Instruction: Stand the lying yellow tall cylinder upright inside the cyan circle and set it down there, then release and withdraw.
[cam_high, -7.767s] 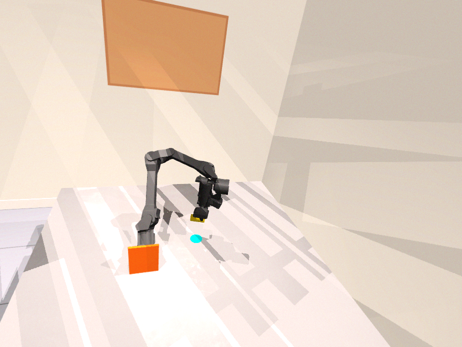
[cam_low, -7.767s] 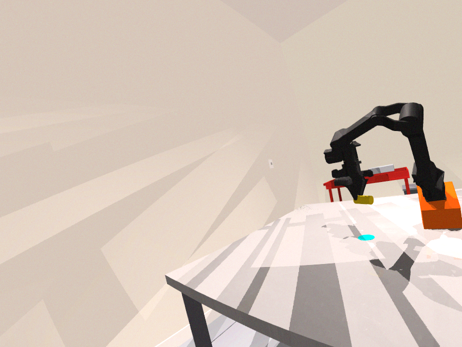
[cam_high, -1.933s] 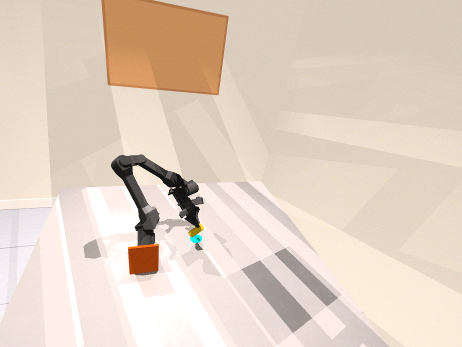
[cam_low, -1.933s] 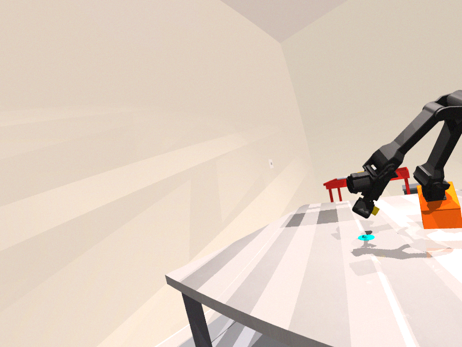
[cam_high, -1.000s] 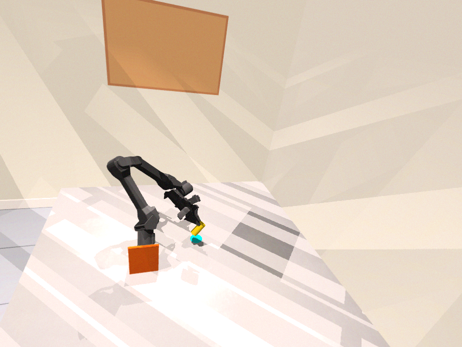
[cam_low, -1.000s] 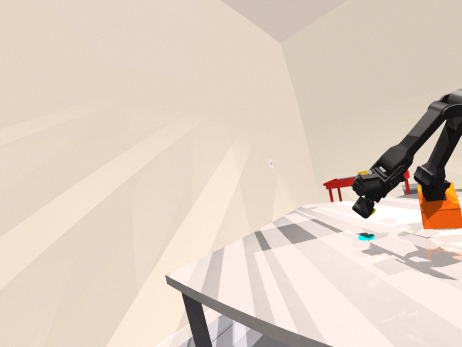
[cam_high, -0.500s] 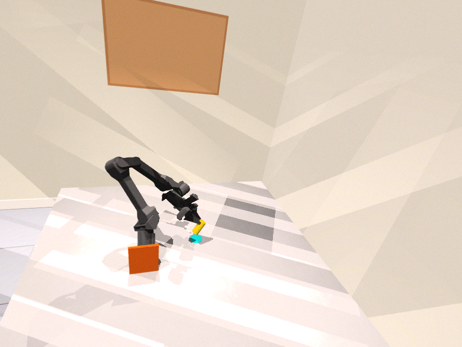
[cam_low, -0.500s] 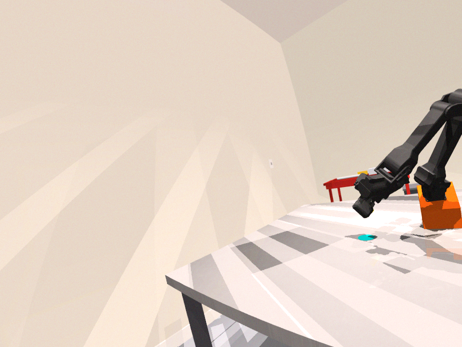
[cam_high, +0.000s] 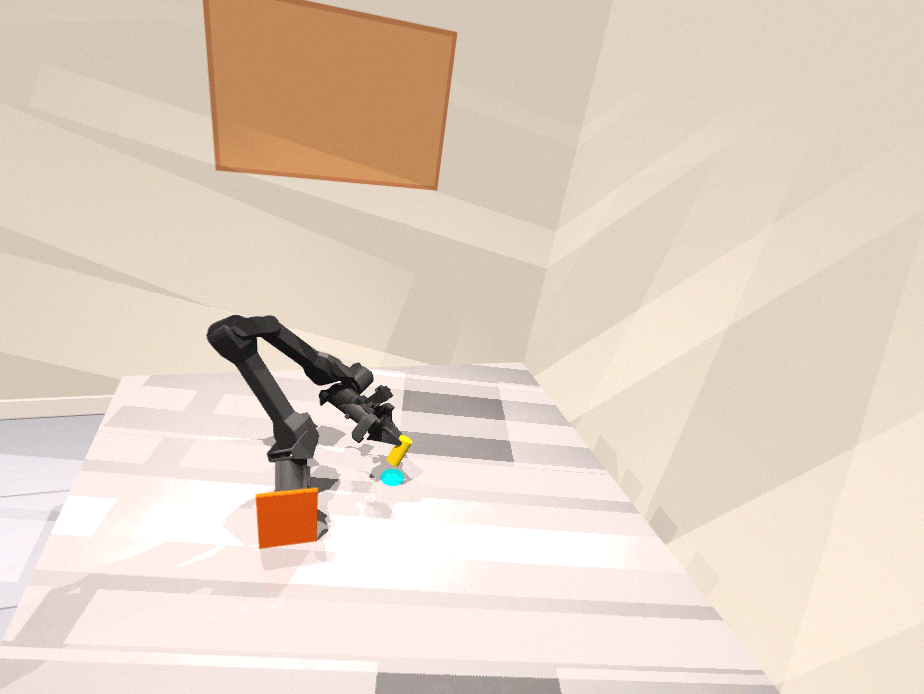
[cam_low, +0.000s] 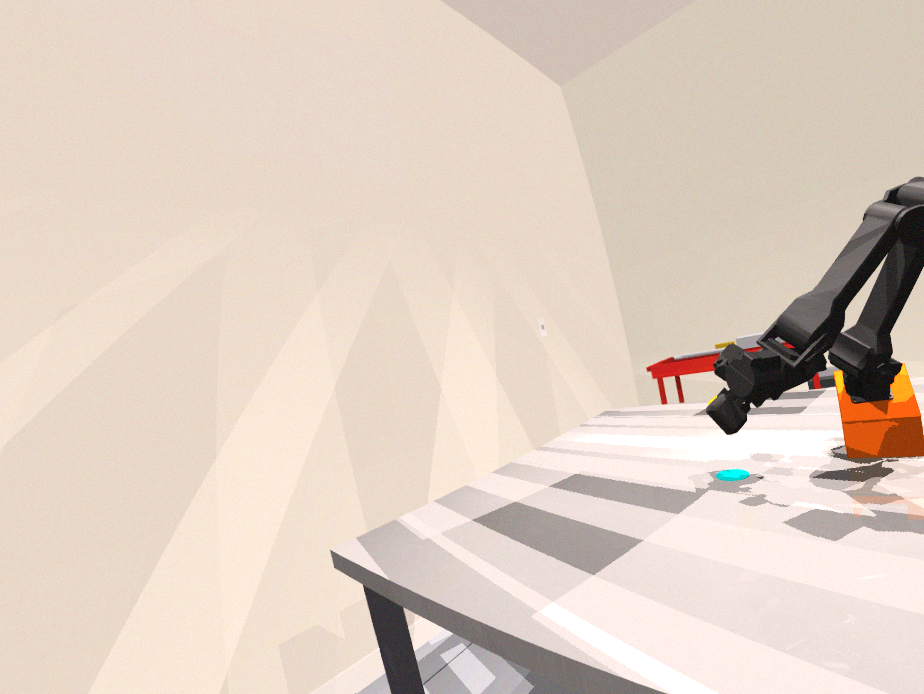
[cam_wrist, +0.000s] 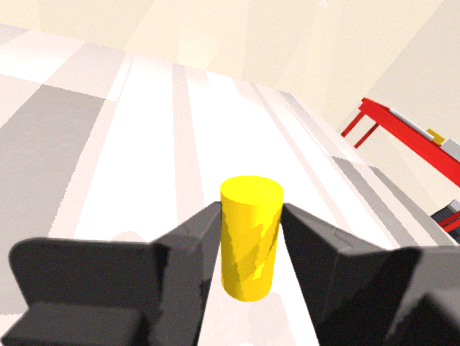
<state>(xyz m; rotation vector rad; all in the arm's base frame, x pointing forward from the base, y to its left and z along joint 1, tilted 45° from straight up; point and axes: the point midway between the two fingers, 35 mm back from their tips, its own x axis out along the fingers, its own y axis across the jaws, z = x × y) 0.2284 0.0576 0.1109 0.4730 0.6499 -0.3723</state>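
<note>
My gripper (cam_high: 393, 440) (cam_low: 726, 420) (cam_wrist: 251, 209) is shut on the yellow tall cylinder (cam_high: 399, 450) (cam_wrist: 250, 235). It holds the cylinder tilted in the air, its lower end just above the cyan circle (cam_high: 391, 476) (cam_low: 732, 474) on the table. In the wrist view the cylinder stands between the two dark fingers, with its flat end in view. In the exterior view the gripper body hides the cylinder, and the gripper hangs above and a little left of the circle. The circle does not show in the wrist view.
The arm's base stands on an orange block (cam_high: 286, 517) (cam_low: 877, 422) left of the circle. A red table (cam_low: 690, 367) (cam_wrist: 405, 131) stands beyond the table's far side. The table's edge (cam_low: 418, 582) is near in the exterior view.
</note>
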